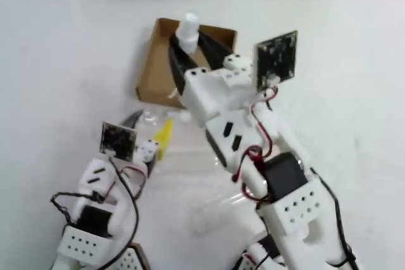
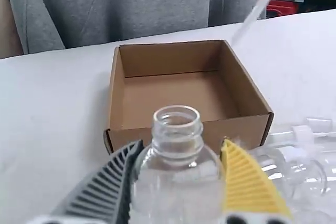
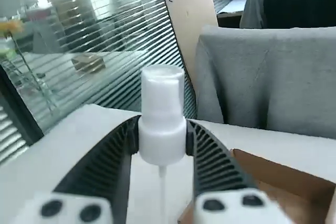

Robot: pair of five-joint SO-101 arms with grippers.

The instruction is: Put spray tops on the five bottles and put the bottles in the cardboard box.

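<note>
Left gripper (image 2: 181, 148): grey and yellow ribbed fingers clamped on the shoulders of a clear bottle (image 2: 177, 145). It's upright, neck open, no top on. You have it parked just in front of the cardboard box (image 2: 173, 59), on the arms' side of it. My read is a fixture hold, with the bottle steadied so the other arm can come in from above.

Right gripper (image 3: 163, 129): black ribbed fingers shut on the collar of a white spray top (image 3: 161, 103). Head is up, and the thin dip tube (image 3: 161, 187) hangs straight down. In the high view it sits over the box's far wall, well apart from the bottle neck, so it's not aligned yet. Gripping the collar leaves the tube free to go into the neck.

Materials:
- **Bottle:** clear smooth plastic, round, ridged neck. Probably slippery, so the ribbed fingers help.
- **Top:** opaque white plastic, cylindrical.
- **Tube:** slim and looks flexible. It's the part I'd expect to miss the neck.
- **Box:** plain brown card, square, shallow, open top. The floor you can see is bare.

Capped bottles (image 2: 299, 156) lie on their sides on the worktop (image 1: 63, 42), just beside the box's near corner. I can't tell how many. I judge capping part done and boxing not started.
</note>
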